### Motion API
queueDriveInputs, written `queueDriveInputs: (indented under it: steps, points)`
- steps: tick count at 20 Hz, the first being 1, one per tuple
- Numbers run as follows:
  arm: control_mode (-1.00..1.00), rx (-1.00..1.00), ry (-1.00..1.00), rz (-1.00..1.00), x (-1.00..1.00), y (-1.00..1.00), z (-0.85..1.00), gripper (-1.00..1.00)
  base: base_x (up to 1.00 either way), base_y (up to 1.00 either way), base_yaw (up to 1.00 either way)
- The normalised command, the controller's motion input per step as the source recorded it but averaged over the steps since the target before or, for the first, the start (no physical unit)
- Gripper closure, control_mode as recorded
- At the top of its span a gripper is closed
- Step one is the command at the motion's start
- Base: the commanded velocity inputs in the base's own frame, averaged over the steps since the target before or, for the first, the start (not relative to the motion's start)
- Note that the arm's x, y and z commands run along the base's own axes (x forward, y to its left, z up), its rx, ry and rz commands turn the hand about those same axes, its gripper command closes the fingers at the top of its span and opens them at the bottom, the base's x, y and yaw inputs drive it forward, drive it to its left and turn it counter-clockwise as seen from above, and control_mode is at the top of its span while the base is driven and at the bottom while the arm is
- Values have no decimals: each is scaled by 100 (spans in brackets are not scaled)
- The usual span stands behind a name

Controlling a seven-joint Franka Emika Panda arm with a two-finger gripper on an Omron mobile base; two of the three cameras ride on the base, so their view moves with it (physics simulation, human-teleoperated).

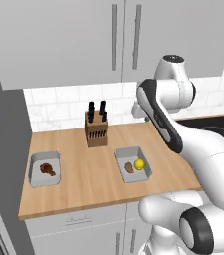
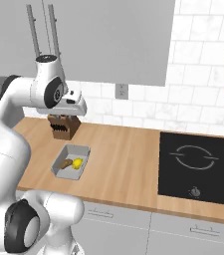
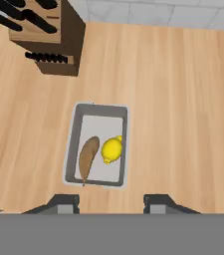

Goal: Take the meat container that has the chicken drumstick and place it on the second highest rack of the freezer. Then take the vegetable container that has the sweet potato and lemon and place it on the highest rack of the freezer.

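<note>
Wooden counter [image 1: 93,184], grey meat container [image 1: 45,169] with chicken drumstick [image 1: 47,169] at its left end, vegetable container [image 3: 97,145] mid-counter holding sweet potato [image 3: 87,156] beside lemon [image 3: 112,150], knife block [image 1: 95,128] behind, gripper [image 3: 111,203] above vegetable container, jaws apart, empty.

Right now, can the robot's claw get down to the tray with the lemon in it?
Probably yes. The claw hangs above the tray holding the lemon and sweet potato, with bare air between. The knife block stands off to one side.
</note>
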Motion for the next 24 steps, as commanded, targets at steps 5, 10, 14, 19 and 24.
queueDriveInputs:
  steps: [5, 10, 14, 19, 24]
  points:
    - [-100, -3, 5, 12, -64, 34, -6, -100, 0, 0, 0]
    - [-100, -11, 13, 51, -100, 100, -33, -100, 0, 0, 0]
    - [-100, -2, 17, 66, -57, 100, -52, -100, 0, 0, 0]
    - [-100, 6, 23, 62, 49, 81, -55, -100, 0, 0, 0]
    - [-100, 11, 22, 54, 87, 82, -68, -100, 0, 0, 0]
